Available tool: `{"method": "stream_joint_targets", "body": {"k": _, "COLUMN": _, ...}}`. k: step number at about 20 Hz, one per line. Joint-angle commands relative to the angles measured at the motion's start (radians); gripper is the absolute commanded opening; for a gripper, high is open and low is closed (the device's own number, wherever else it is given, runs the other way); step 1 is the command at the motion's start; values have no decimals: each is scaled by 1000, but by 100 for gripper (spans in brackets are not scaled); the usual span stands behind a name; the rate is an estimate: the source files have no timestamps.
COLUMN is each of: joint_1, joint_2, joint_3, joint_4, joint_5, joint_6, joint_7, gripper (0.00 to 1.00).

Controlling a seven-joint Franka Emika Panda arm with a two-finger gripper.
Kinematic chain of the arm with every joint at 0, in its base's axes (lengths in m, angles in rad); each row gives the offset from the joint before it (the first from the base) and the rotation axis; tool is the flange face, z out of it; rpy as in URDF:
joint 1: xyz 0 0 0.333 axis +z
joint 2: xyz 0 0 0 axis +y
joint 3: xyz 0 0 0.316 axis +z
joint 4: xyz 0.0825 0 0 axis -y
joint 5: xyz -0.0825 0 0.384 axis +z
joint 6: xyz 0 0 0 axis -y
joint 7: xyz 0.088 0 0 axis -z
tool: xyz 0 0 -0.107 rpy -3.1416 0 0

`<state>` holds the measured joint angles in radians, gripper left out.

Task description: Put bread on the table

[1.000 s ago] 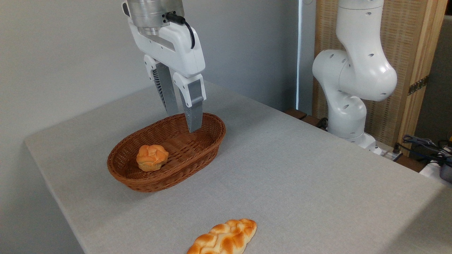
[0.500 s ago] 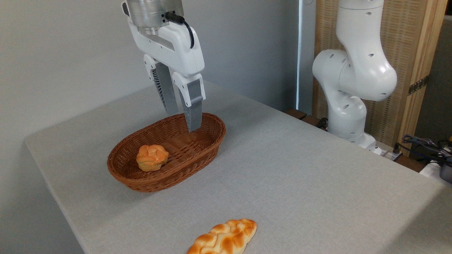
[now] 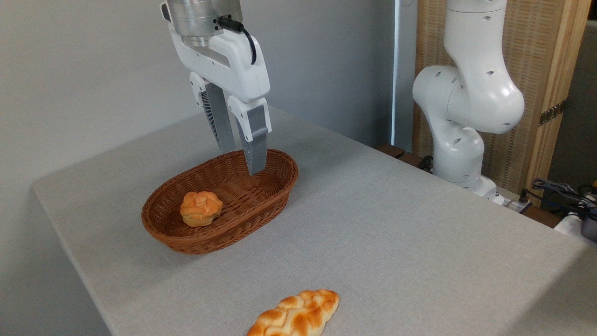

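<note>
The round bread (image 3: 201, 208) is sitting upright, knotted top up, in the left end of the wicker basket (image 3: 261, 196) on the table (image 3: 396, 224); being round, it has no clear long axis. The gripper (image 3: 241, 159) is hanging empty above the basket's right end, fingers fully parted, barely shifted from a second ago. A braided loaf (image 3: 295, 315) is lying near the front edge.

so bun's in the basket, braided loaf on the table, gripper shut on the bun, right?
Not quite. In the camera view the gripper is open and empty, above the far end of the basket. The bun lies untouched in the basket; the braided loaf is on the table.
</note>
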<state>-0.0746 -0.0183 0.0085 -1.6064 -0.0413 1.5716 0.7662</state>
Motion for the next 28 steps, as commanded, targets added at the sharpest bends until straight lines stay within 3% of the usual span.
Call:
{"method": "stream_joint_targets", "body": {"k": 1, "joint_1": -16, "joint_2": 11, "joint_3": -13, "joint_4": 16, "joint_5": -5, "joint_6": 2, "joint_7": -16, "gripper": 100}}
{"method": "stream_joint_targets", "body": {"k": 7, "joint_1": -21, "joint_2": 14, "joint_3": -21, "joint_4": 16, "joint_5": -14, "joint_6": 34, "joint_7": -13, "gripper": 100}}
{"method": "stream_joint_targets", "body": {"k": 12, "joint_1": -57, "joint_2": 47, "joint_3": -30, "joint_4": 11, "joint_5": -15, "joint_6": 197, "joint_7": -10, "gripper": 100}}
{"method": "stream_joint_targets", "body": {"k": 20, "joint_1": -70, "joint_2": 127, "joint_3": -156, "joint_4": -21, "joint_5": -2, "joint_6": 243, "joint_7": -7, "gripper": 100}}
{"method": "stream_joint_targets", "body": {"k": 28, "joint_1": -71, "joint_2": 169, "joint_3": -205, "joint_4": -67, "joint_5": 1, "joint_6": 281, "joint_7": -2, "gripper": 100}}
